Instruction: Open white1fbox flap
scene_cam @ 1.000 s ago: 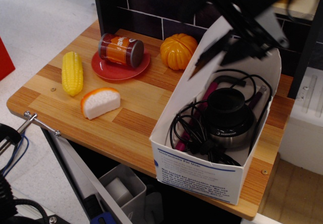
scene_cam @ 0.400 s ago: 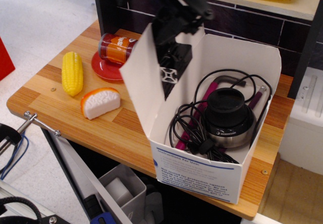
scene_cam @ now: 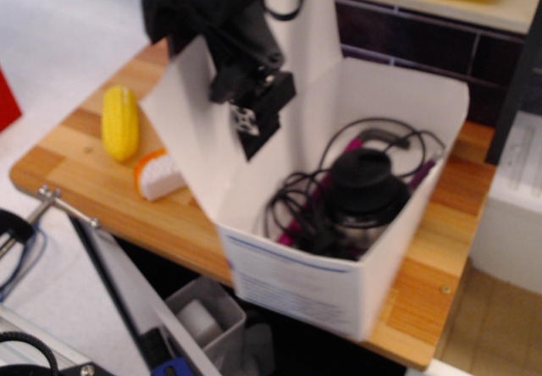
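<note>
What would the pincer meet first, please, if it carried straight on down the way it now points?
Probably the tangle of black cables inside the white1fbox, beside the round black device; depth is hard to judge here.

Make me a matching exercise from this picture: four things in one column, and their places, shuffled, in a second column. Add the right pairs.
Things:
1. corn cob
2. black round device
3. flap
4. blue print

Places:
A. inside the white box
B. on the box's near short end
C. lying on the wooden table, left of the box
D. raised on the box's left side, by the pincer

Pairs: 1-C, 2-A, 3-D, 4-B
</note>
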